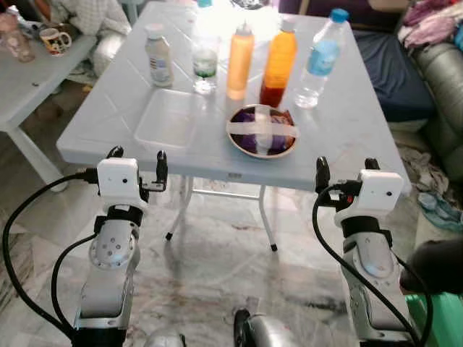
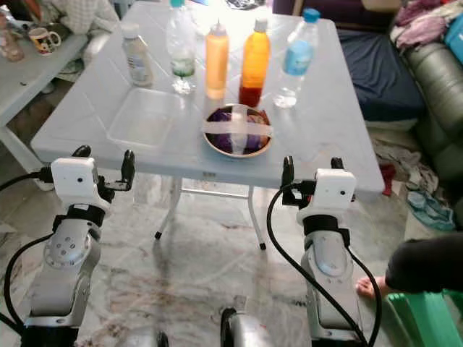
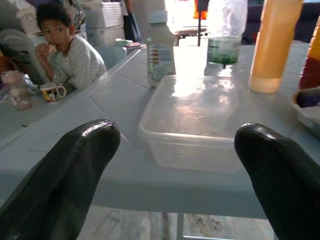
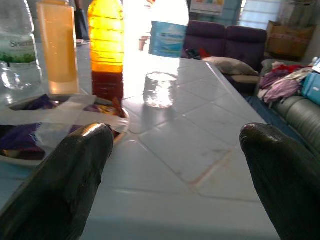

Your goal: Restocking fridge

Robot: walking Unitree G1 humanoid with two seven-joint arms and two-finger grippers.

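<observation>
Black-fingered left gripper and right gripper hover spread, empty, before the counter; reaching past could topple the orange bottle

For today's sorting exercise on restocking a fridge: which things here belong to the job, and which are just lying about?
For the job:
white bottle
green-label clear bottle
orange squeeze bottle
amber drink bottle
blue-label water bottle
taped bowl
clear plastic container

Lying about:
patterned mug
clothes on the sofa
</observation>
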